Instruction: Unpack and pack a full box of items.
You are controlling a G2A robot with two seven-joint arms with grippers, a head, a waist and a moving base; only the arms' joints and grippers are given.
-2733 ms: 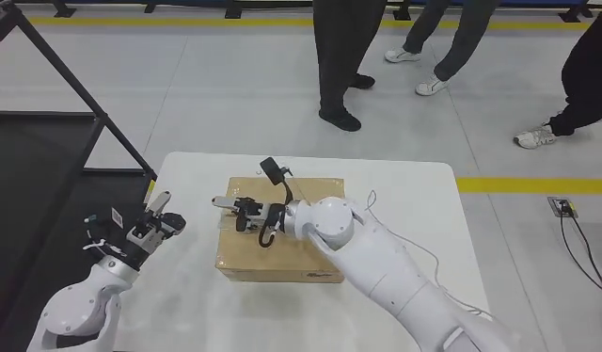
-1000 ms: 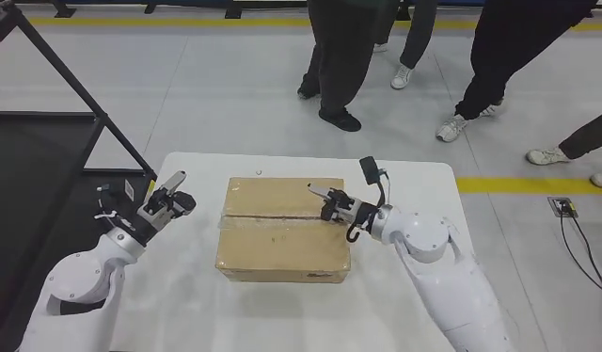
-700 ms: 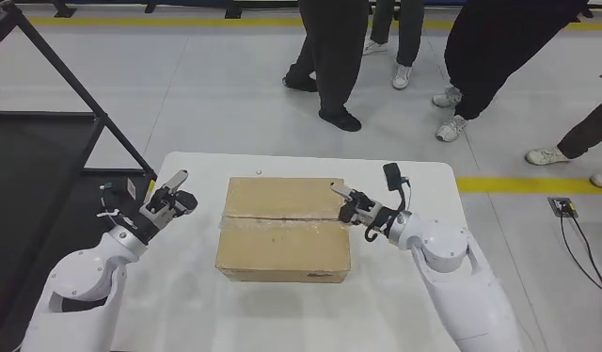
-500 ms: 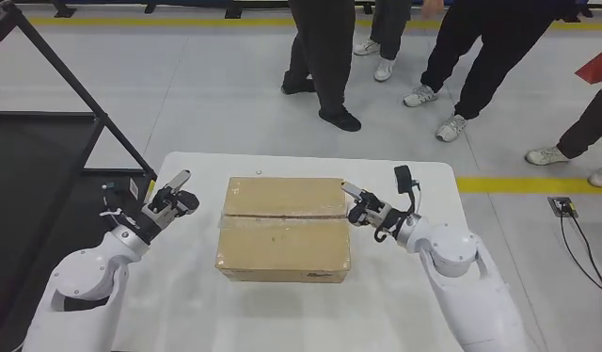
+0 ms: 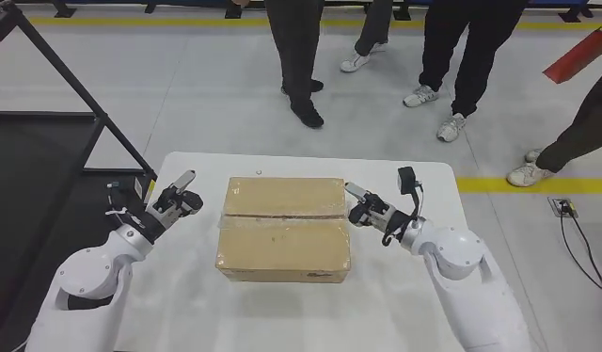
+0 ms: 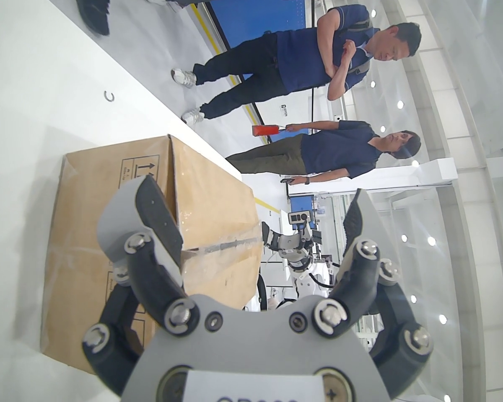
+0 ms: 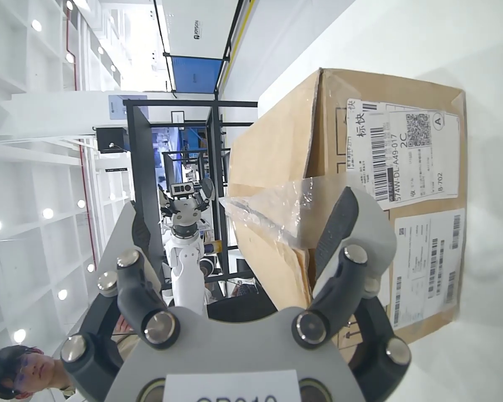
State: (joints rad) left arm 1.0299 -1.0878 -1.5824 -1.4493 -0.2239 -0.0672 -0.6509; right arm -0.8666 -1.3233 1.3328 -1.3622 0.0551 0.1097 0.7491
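Finding the cardboard box (image 5: 282, 232) sitting closed at the middle of the white table (image 5: 188, 305), with clear tape (image 7: 276, 207) running along its top seam and crumpling loose at the right end. Holding the left gripper (image 5: 182, 192) near the box's left side, fingers spread wide and gripping nothing. Hovering the right gripper (image 5: 358, 202) just beside the box's far right corner, fingers likewise parted and empty.
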